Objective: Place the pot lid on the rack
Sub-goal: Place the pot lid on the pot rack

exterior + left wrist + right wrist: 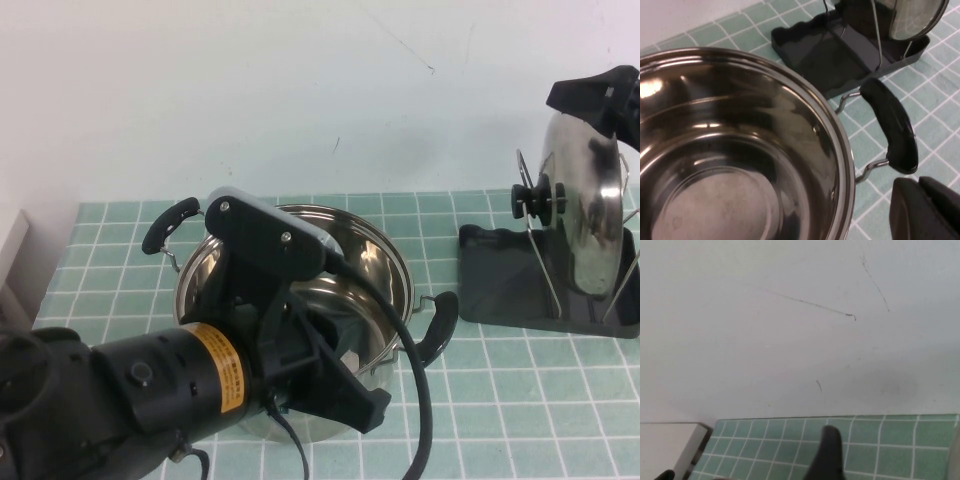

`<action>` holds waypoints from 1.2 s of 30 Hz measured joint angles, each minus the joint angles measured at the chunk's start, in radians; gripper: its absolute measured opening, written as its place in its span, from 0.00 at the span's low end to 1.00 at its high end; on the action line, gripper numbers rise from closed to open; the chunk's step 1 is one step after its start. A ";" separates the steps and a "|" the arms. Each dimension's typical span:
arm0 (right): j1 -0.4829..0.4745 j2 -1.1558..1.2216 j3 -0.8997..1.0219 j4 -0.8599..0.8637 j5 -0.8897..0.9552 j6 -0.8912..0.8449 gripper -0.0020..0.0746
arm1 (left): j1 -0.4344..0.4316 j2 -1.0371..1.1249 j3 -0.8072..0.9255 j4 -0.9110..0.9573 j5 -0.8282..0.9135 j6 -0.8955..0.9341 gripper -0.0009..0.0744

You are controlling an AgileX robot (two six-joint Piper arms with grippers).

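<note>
Pot [300, 300], rack [520, 285] on green-tiled table [520, 390].

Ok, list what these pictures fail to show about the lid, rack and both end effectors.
- Pot lid on the rack: top rim hidden by the right gripper in the high view.
- Right end effector: its body cut by that view's edge.
- Left end effector: over the pot, only partly visible.
</note>
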 joint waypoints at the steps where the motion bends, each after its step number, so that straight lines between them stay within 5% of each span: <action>1: -0.002 0.000 0.000 0.000 0.000 -0.002 0.82 | 0.000 0.000 0.000 0.000 0.006 0.000 0.01; 16: -0.002 0.000 0.000 -0.008 0.042 -0.158 0.88 | 0.000 0.000 0.000 0.000 0.107 0.000 0.01; 36: -0.002 -0.002 0.000 -0.250 0.006 -0.167 0.89 | 0.000 0.000 0.000 -0.003 0.142 0.000 0.01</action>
